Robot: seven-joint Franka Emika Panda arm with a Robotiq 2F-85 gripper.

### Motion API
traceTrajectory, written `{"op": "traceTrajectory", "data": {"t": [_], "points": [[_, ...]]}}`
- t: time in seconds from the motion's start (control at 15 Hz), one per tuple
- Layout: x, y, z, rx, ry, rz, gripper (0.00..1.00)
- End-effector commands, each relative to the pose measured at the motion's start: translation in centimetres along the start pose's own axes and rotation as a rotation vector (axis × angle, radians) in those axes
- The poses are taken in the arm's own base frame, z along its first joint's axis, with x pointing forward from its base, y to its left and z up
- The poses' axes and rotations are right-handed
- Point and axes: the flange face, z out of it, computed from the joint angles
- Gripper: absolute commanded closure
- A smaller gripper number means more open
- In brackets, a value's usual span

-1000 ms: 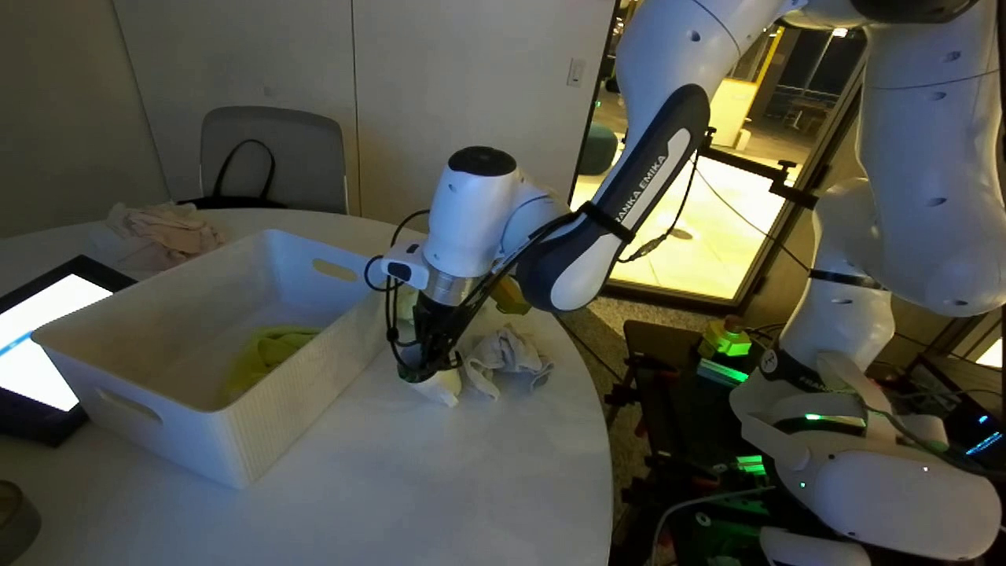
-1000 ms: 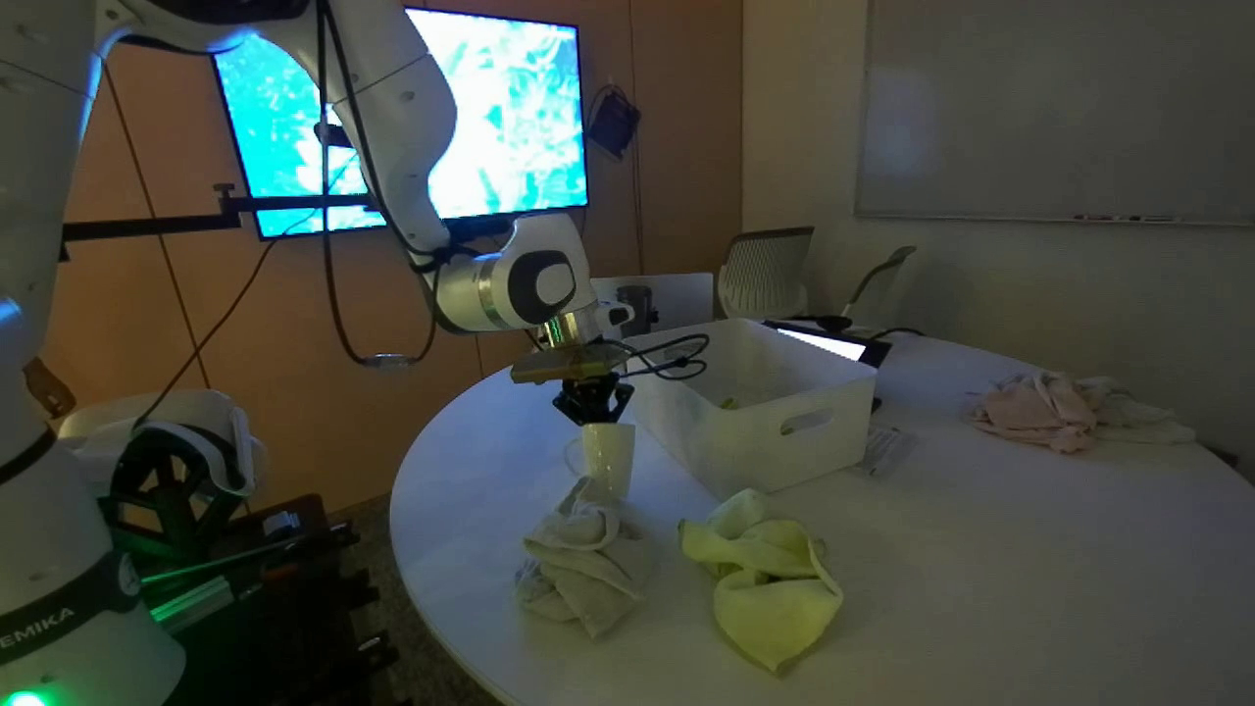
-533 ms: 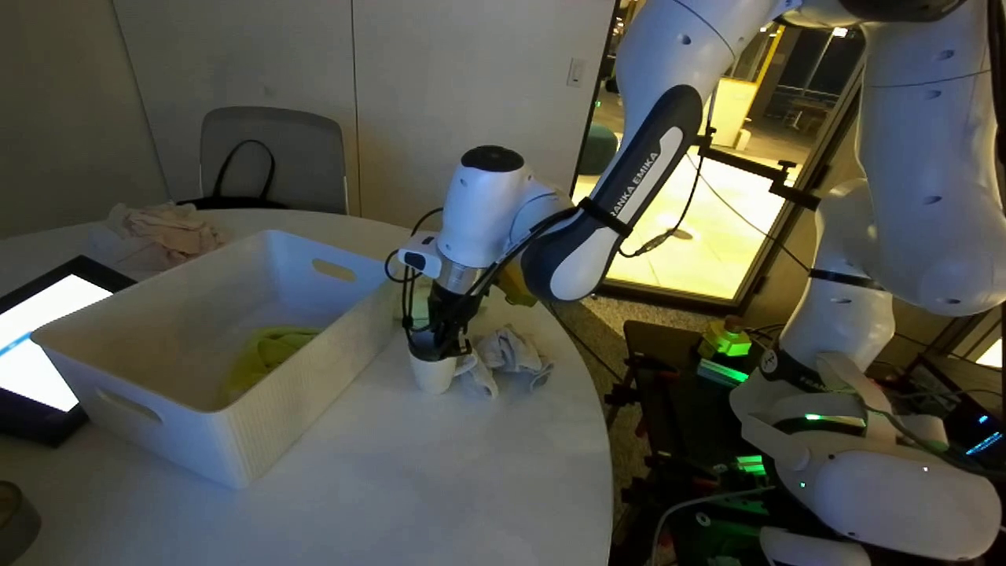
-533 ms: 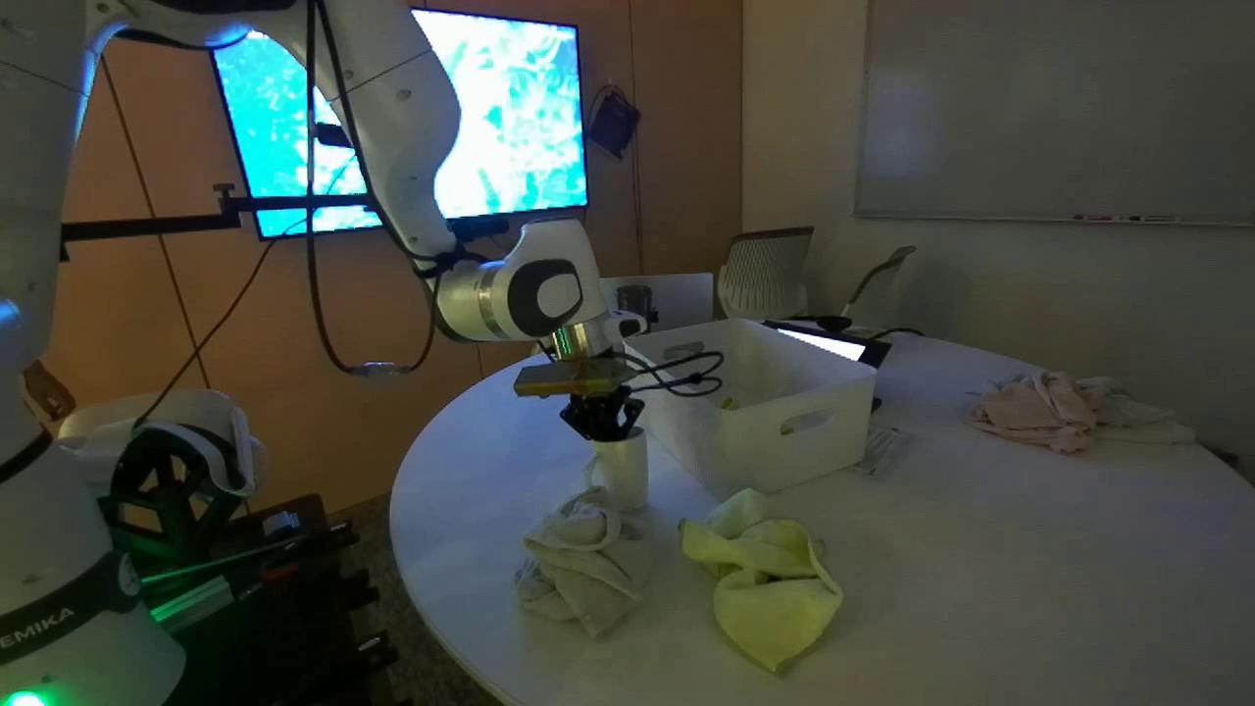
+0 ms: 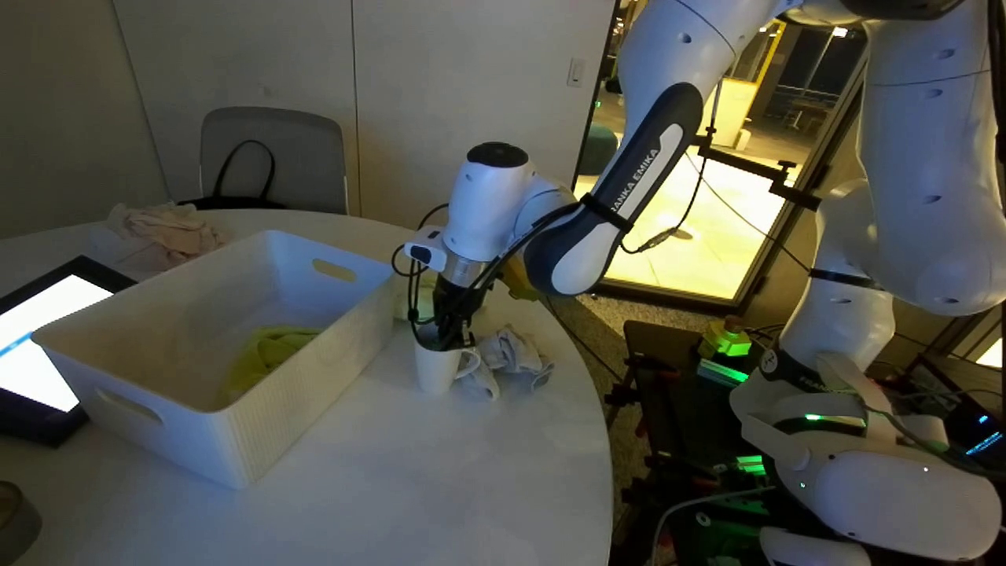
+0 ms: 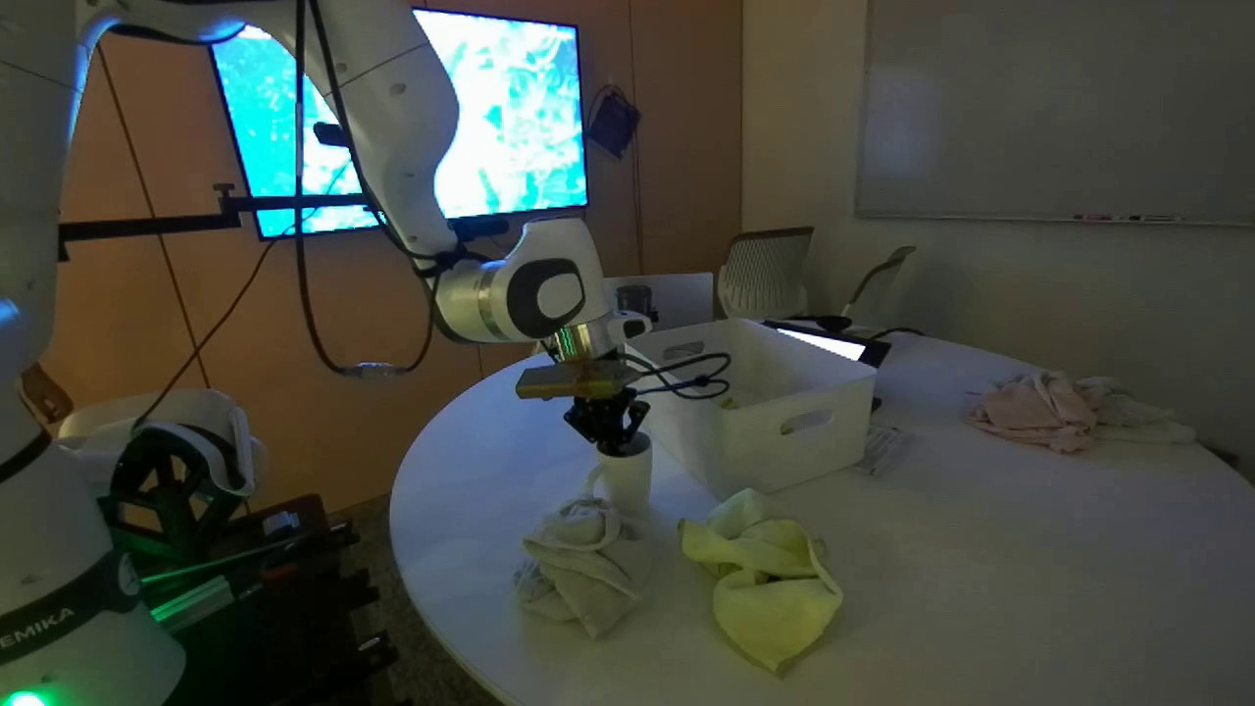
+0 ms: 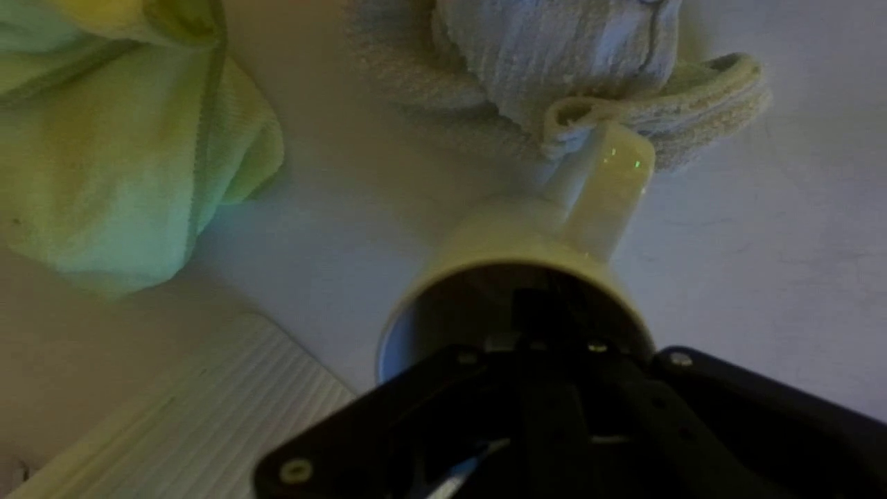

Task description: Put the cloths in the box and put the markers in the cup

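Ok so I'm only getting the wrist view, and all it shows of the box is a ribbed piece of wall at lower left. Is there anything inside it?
Observer: Yes. An exterior view shows a crumpled yellow-green cloth lying in the box.
Operator: Got it. Is there any cloth on the table beyond the ones in my view?
Observer: Yes. In both exterior views a crumpled pink cloth lies there, across the box from the mug, with a paler cloth beside it.
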Motion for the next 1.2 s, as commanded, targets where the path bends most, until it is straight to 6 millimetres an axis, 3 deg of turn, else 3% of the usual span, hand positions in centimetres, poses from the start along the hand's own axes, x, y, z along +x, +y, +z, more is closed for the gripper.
{"op": "traceTrajectory", "data": {"t": [0.0,0.33,0.73,0.8,0.87,1.13], "points": [[0.5,-0.5,-3.1,-0.028,0.048,-0.034,0.98],[0.5,-1.2,-7.1,-0.081,0.117,-0.064,0.98],[-2.5,-0.5,-8.5,-0.125,0.103,-0.015,0.97],[-3.3,-0.3,-8.3,-0.133,0.088,0.007,0.91],[-4.1,-0.1,-8.1,-0.136,0.076,0.025,0.71],[-6.9,0.7,-6.8,-0.139,0.027,0.092,0.45]]}}
